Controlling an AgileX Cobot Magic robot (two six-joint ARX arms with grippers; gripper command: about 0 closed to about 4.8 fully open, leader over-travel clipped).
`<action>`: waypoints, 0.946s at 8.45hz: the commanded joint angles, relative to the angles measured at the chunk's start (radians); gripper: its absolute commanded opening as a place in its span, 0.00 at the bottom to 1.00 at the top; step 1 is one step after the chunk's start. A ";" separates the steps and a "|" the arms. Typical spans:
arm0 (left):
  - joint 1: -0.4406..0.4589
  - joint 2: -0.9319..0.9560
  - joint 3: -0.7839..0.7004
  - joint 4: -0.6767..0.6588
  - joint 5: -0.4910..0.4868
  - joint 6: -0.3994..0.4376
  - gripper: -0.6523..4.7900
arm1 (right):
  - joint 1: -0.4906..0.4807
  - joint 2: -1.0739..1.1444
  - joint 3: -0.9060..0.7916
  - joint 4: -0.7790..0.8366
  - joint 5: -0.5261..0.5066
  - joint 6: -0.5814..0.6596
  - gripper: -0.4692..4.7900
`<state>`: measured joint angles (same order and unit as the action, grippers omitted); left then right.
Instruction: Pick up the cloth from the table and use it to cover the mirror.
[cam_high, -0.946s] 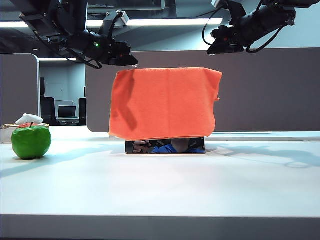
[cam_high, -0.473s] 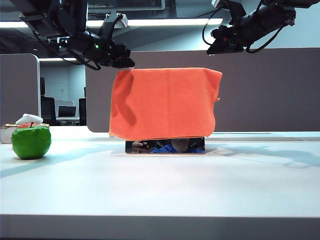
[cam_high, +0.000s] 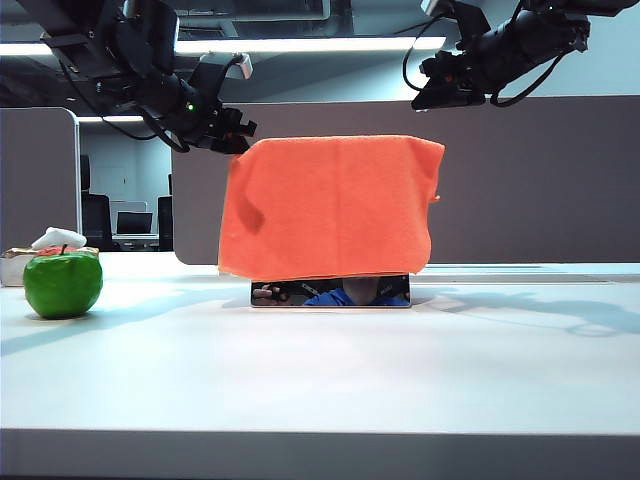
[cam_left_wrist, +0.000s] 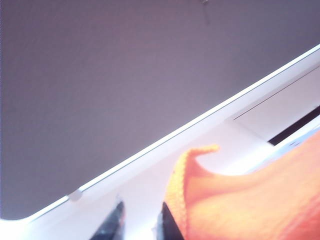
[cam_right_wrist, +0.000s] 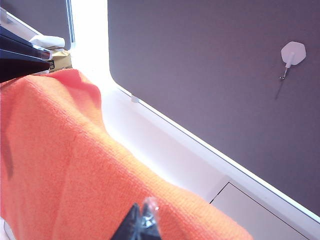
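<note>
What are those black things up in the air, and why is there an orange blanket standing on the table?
Those are two robot arms, each ending in a claw. One picture looks across the table from the front; the other two come from small cameras on each arm's wrist. The orange thing is a cloth draped over a mirror, whose bottom strip peeks out. A green apple sits off to the left. The left claw hangs by the cloth's top left corner, slightly open and holding nothing. The right claw is shut and empty, up above the top right corner.
</note>
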<state>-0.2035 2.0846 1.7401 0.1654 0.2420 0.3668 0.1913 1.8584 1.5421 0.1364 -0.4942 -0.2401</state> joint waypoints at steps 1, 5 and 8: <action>0.000 -0.002 0.005 -0.008 -0.154 0.003 0.29 | 0.002 -0.005 0.005 0.009 -0.005 0.005 0.09; 0.000 -0.036 0.005 0.045 -0.034 -0.013 0.28 | 0.002 -0.004 0.005 0.001 0.045 0.005 0.09; 0.016 -0.085 0.005 -0.084 0.028 -0.054 0.29 | -0.013 -0.005 0.005 -0.135 0.134 0.005 0.09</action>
<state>-0.1970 2.0151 1.7416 0.1242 0.2638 0.3092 0.1814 1.8584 1.5425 0.0353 -0.3695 -0.2401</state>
